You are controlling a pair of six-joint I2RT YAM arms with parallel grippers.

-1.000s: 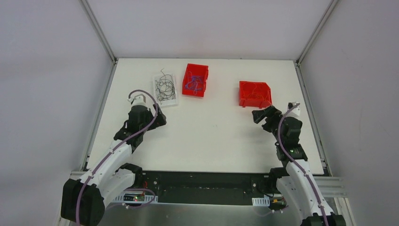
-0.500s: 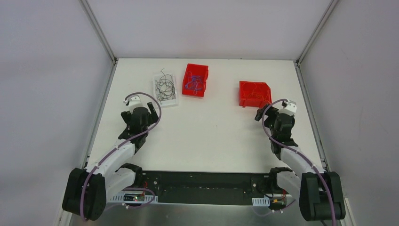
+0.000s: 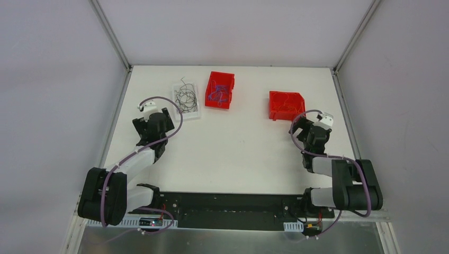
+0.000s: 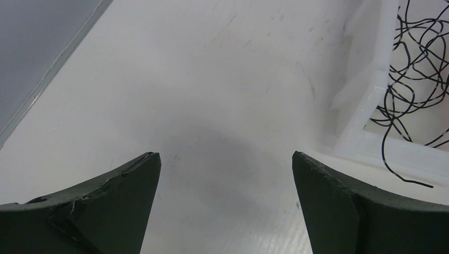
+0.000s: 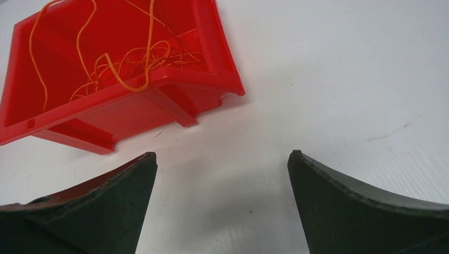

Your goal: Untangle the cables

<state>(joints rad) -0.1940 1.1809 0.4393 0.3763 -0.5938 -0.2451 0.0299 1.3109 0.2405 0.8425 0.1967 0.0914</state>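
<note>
The cables lay apart by colour near the far edge of the bench (image 3: 238, 153), each a loose heap of hair-thin curls: black cables (image 3: 186, 99) in a white tray (image 4: 365, 90) toward the far left corner, blue cables (image 3: 218, 94) in a red bin (image 3: 229, 79) at the middle, and orange cables (image 5: 127, 66) in a second red bin (image 5: 132, 111) toward the right. One black strand hung over the tray's near rim. The left fingers (image 4: 106, 211), just beside the tray, and the right fingers (image 5: 360, 211), near the second bin, were spread wide and held nothing.
</note>
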